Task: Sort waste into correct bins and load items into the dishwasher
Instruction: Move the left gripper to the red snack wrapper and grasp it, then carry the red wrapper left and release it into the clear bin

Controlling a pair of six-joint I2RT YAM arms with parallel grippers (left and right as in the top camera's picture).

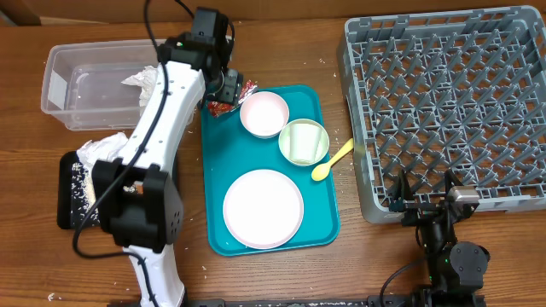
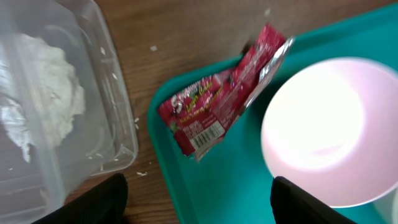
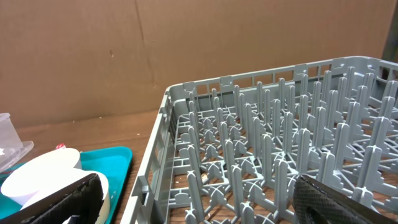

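Left tool (image 2: 202, 193), released, hangs over the red-and-white wrapper (image 2: 217, 106) on the teal tray's (image 2: 227, 186) corner toward the bench's far edge. Right tool (image 1: 424, 194), also released, sits at the near edge.

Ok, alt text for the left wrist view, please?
A red-and-white wrapper lies over the corner rim of the teal tray, beneath the open left gripper. A pale bowl sits on the tray at frame right; a clear tub holding a crumpled napkin stands at frame left.
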